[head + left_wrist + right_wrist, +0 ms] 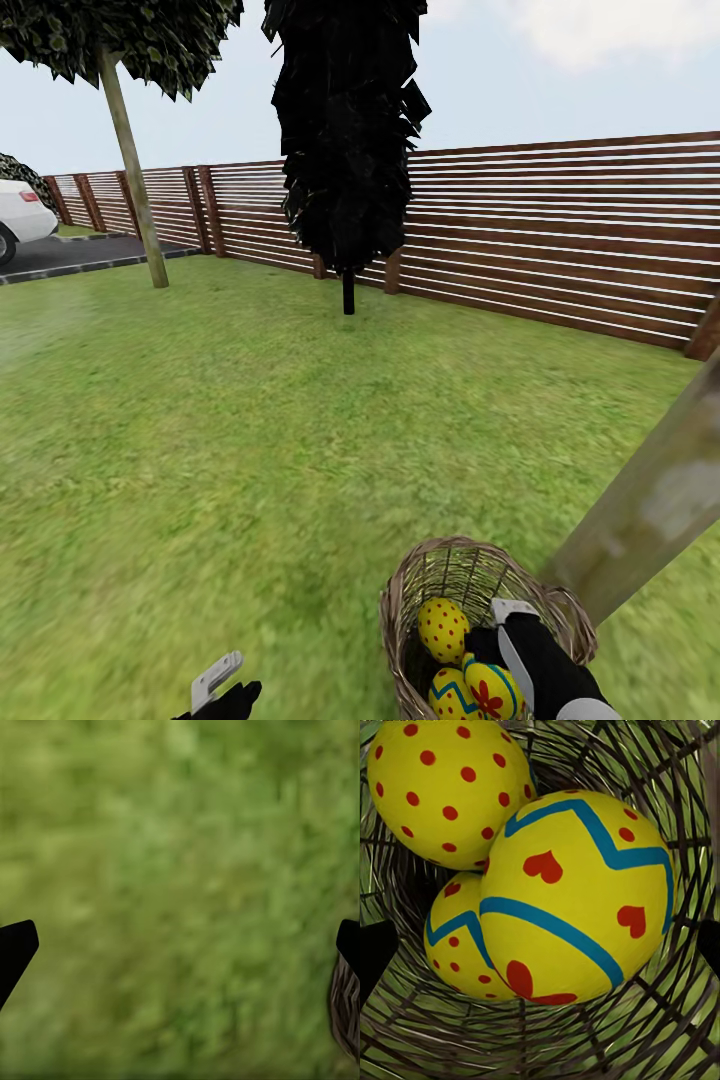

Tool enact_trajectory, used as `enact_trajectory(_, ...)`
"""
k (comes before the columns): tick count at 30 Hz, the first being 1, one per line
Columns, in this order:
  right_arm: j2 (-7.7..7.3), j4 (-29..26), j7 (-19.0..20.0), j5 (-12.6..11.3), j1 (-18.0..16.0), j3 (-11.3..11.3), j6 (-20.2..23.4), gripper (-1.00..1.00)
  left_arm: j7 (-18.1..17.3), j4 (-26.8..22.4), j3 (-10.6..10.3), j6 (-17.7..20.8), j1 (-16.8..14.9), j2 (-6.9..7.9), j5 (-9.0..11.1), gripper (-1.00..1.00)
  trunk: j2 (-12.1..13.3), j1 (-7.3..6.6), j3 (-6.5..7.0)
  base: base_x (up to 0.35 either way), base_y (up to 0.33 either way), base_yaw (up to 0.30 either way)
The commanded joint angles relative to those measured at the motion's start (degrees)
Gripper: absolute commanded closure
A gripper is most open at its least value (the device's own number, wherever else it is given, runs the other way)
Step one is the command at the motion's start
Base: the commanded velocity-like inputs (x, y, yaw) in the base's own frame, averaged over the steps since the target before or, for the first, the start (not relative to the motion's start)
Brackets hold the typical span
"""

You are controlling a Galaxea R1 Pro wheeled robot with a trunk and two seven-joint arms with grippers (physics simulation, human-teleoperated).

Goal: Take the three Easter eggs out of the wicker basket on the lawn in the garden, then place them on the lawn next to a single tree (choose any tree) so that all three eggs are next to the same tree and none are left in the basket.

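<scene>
The wicker basket stands on the lawn at the foot of a pale-trunked tree. All three Easter eggs lie inside it: a red-dotted one, a zigzag-banded one with red hearts, and a third partly under the others. My right gripper reaches into the basket, open, its fingertips spread either side of the heart-marked egg. Left of the basket my left gripper hangs open over grass, with the basket's wall beside one fingertip.
A black-foliaged column tree stands by the brown slatted fence. Another pale-trunked tree rises at the far left near a paved drive with a white car. Open grass stretches between me and the fence.
</scene>
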Motion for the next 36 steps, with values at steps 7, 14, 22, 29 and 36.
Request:
enact_trajectory(7, -0.20, 0.5, 0.1, 0.5, -2.5, -0.4, 0.4, -1.00, -0.2, -0.1, 0.3, 0.4, 0.0, -0.03, 0.4, -1.00, -1.2, 0.65, -0.59, 0.000, 0.000, 0.000)
enact_trajectory(14, -0.35, 0.7, 0.2, 0.5, -4.0, -0.4, 0.5, -1.00, -0.2, -0.1, 0.3, 0.4, 0.0, -0.03, 0.4, -1.00, -2.8, 1.53, -1.31, 0.000, 0.000, 0.000)
enact_trajectory(22, -0.35, 0.8, -0.4, 0.6, -4.2, -0.5, 0.5, -1.00, -0.2, -0.1, 0.3, 0.4, 0.0, -0.03, 0.4, -1.00, -3.6, 1.97, -1.67, 0.000, 0.000, 0.000)
enact_trajectory(29, -0.35, 0.7, -0.9, 0.3, -4.2, -0.5, 0.5, -1.00, -0.1, -0.1, 0.3, 0.4, 0.0, -0.03, 0.4, -1.00, -5.2, 2.84, -2.39, 0.000, 0.000, 0.000)
enact_trajectory(36, -0.35, 0.7, -3.4, 0.3, -4.2, -0.6, 0.4, -1.00, -0.1, -0.1, 0.3, 0.4, 0.0, -0.09, 0.4, -1.00, -6.8, 3.72, -3.10, 0.000, 0.000, 0.000)
